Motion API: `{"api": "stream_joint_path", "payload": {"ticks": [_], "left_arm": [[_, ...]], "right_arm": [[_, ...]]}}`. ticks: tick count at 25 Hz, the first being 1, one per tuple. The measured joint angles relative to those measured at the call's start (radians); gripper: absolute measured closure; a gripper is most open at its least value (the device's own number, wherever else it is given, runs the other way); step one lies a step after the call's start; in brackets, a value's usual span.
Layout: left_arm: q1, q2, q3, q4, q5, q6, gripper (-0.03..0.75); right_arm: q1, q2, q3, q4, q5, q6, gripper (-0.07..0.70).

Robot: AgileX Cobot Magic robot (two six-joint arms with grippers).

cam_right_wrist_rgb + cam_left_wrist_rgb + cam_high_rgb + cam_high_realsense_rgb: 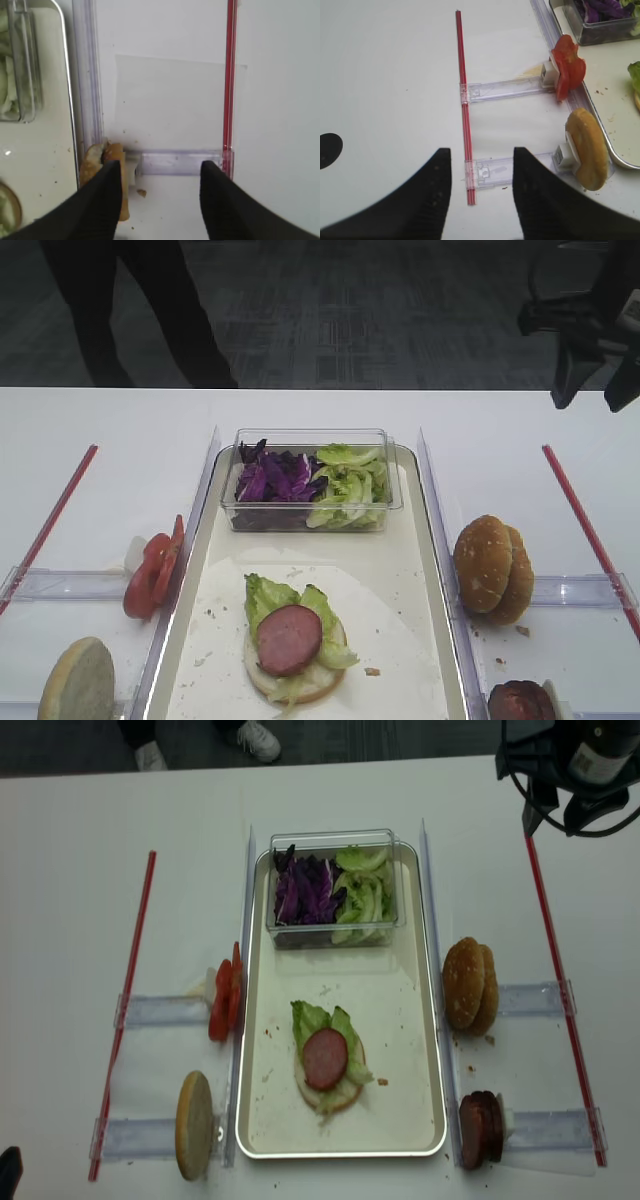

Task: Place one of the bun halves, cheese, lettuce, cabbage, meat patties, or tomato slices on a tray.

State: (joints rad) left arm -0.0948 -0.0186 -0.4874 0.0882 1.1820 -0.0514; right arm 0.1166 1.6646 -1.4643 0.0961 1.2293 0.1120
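Observation:
On the cream tray (420, 570) lies a bun bottom (290, 680) stacked with lettuce (270, 595) and a meat patty (289, 638). Purple cabbage (272, 478) and more lettuce (348, 485) fill a clear tub. Tomato slices (152, 575) (567, 67) and a bun half (78, 680) (587, 147) stand on edge left of the tray. Two bun halves (492, 568) (107, 152) and meat patties (520, 702) stand right of it. Cheese is out of view. My right gripper (160, 200) (598, 390) hovers open and empty at the far right. My left gripper (481, 195) is open and empty at the near left.
Clear plastic rails (60, 585) (585, 590) hold the upright ingredients on both sides. Red rods (50, 520) (590, 530) run along the outer left and right of the table. Clear strips (195, 500) flank the tray. A person's legs (150, 310) stand beyond the far edge.

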Motion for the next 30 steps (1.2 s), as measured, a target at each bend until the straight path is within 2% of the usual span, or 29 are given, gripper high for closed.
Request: {"api": "stream_joint_path", "payload": {"ticks": [16, 30], "left_arm": [[0.0, 0.0, 0.0, 0.0, 0.0, 0.0, 0.411], [0.0, 0.0, 0.0, 0.0, 0.0, 0.0, 0.411]], "right_arm": [[0.0, -0.542, 0.364, -0.004, 0.015, -0.006, 0.257], [0.0, -0.954, 0.596, 0.03, 0.03, -0.006, 0.257]]}}
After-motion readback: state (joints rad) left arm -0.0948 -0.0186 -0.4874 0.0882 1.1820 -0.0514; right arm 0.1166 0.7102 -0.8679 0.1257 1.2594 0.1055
